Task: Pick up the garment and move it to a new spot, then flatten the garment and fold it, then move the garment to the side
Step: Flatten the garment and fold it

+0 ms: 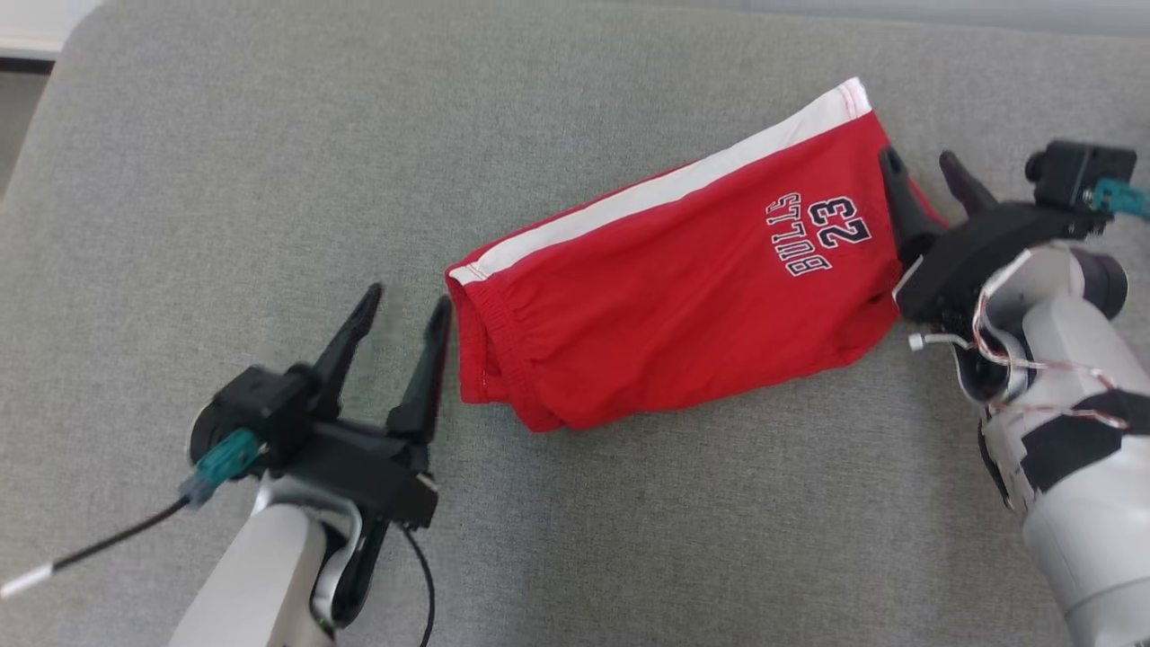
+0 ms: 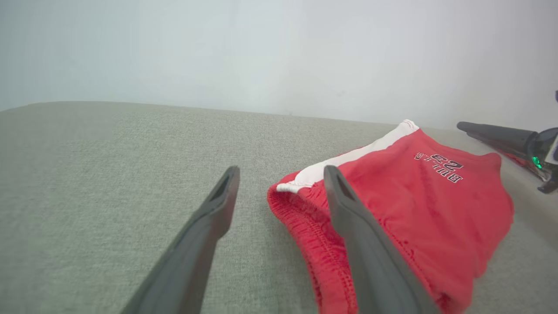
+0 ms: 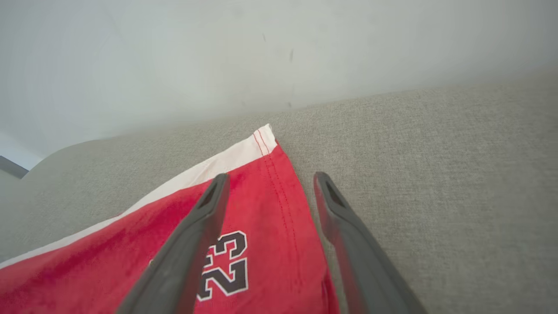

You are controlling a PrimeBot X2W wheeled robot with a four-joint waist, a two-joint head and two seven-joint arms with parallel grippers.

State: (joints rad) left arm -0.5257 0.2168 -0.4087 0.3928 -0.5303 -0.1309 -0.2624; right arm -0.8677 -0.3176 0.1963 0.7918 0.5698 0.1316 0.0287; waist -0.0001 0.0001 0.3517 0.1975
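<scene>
Red cloth shorts [image 1: 674, 296] w/ white side stripe & "BULLS 23" print lie slanted across the middle of the grey woven-fabric surface [image 1: 225, 180], elastic waistband at one end, hemmed leg at the other. L hand [image 1: 407, 298] sits just beside the waistband end, fingers spread wide w/ nothing betw. them, no grip on the cloth. R hand [image 1: 918, 157] is at the hem end, also wide open & empty: one finger over the red cloth nr the print, the other over bare grey fabric, hem edge betw. them.
</scene>
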